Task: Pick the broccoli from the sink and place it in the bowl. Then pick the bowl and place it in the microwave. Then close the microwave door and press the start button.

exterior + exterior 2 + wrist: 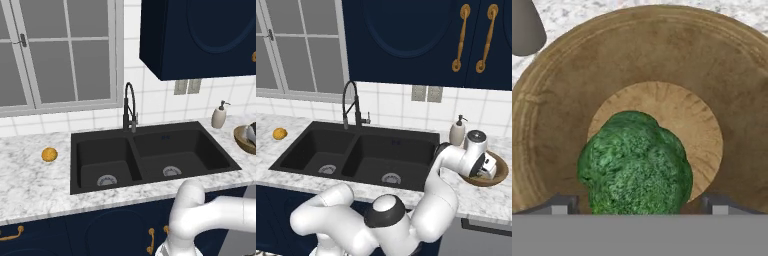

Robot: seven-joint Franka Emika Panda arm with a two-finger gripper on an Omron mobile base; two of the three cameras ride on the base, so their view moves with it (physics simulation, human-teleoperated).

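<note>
- In the hand view, the broccoli (636,165) is seen lying on the lighter inner floor of the bowl (732,90), toward the lower part of that floor.
- The gripper (639,204) is seen there with its two finger tips (559,205) spread wide on either side of the broccoli; the jaws stand fully apart and nothing is clamped between them. Whether the tips touch the floret cannot be told.
- In the right base view, the gripper (487,167) is shown reaching down into the bowl (498,176) on the marble counter (476,197), to the right of the sink (363,152); the broccoli is hidden there by the hand.
- In the left base view, the bowl (241,140) is cut by the right edge of the picture, with part of the hand above it; both sink (150,155) basins and their silver drains are seen from the front.
- A soap dispenser (457,131) stands just beside the bowl, between it and the sink; its dark base is glimpsed at the upper left of the hand view (526,30).
- A black gooseneck faucet (129,107) rises behind the divider of the basins.
- A round orange fruit (49,154) lies on the counter well to the left of the sink.
- Navy cabinets with brass handles (460,37) hang above, and a window (55,50) is set behind the counter.
</note>
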